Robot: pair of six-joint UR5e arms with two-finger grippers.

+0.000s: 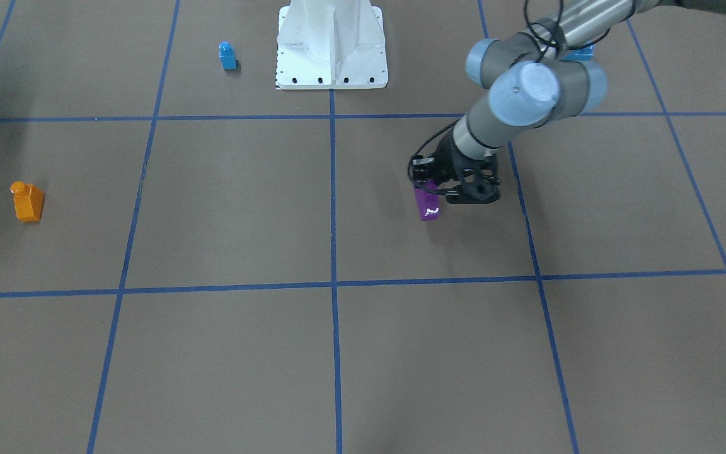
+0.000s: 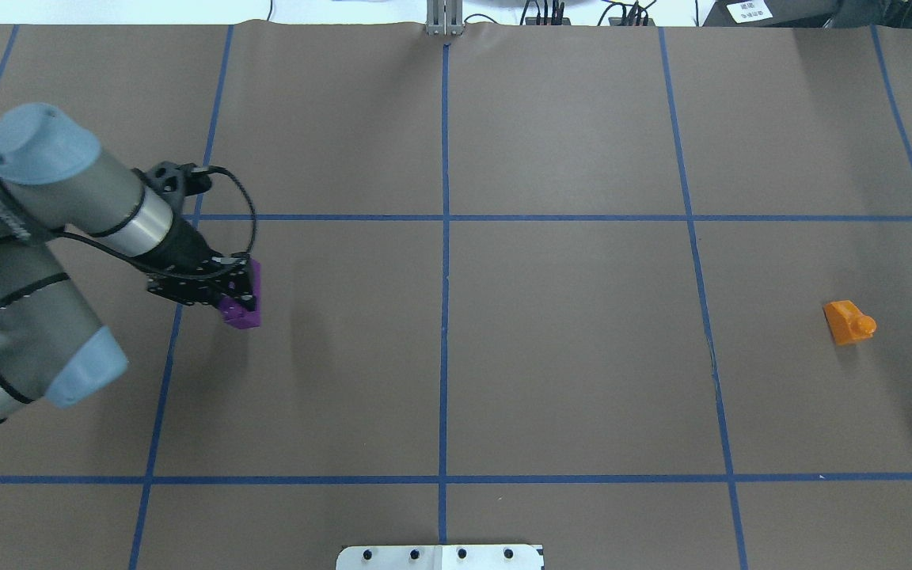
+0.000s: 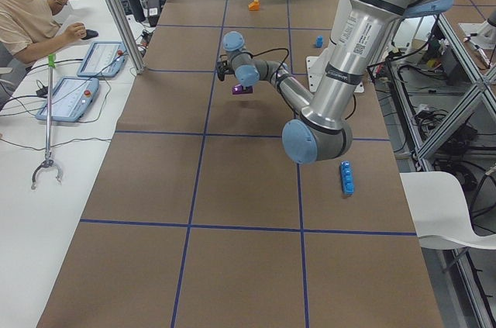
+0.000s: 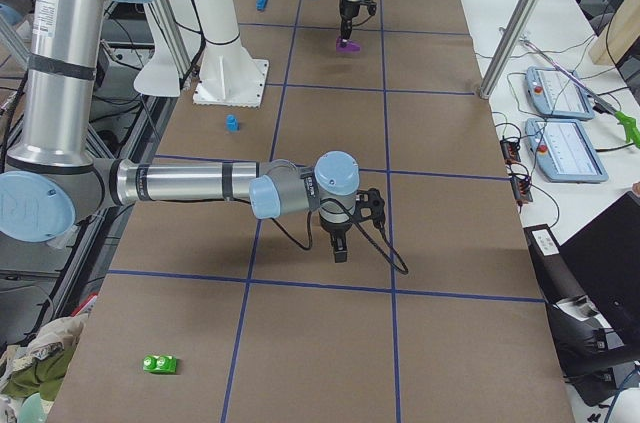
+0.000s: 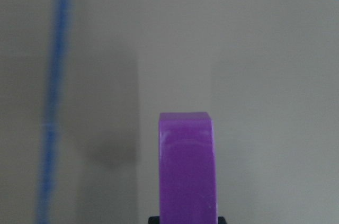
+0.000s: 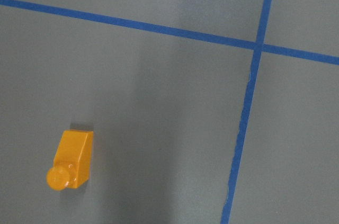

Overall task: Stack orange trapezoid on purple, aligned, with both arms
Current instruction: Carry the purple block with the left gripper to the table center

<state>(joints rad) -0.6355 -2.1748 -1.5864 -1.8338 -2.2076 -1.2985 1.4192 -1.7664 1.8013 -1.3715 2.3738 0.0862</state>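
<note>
My left gripper is shut on the purple block and seems to hold it just above the table, left of the middle line in the overhead view. The block fills the lower middle of the left wrist view, with its shadow on the table beside it. The orange trapezoid lies alone on the table far to the right, its stud pointing sideways. It also shows in the right wrist view, where no fingers show. My right gripper shows only in the exterior right view, and it is wide open.
A small blue single-stud block stands beside the white robot base. A long blue brick lies near the left arm's side. A green brick lies at the right end. Blue tape lines cross the brown table.
</note>
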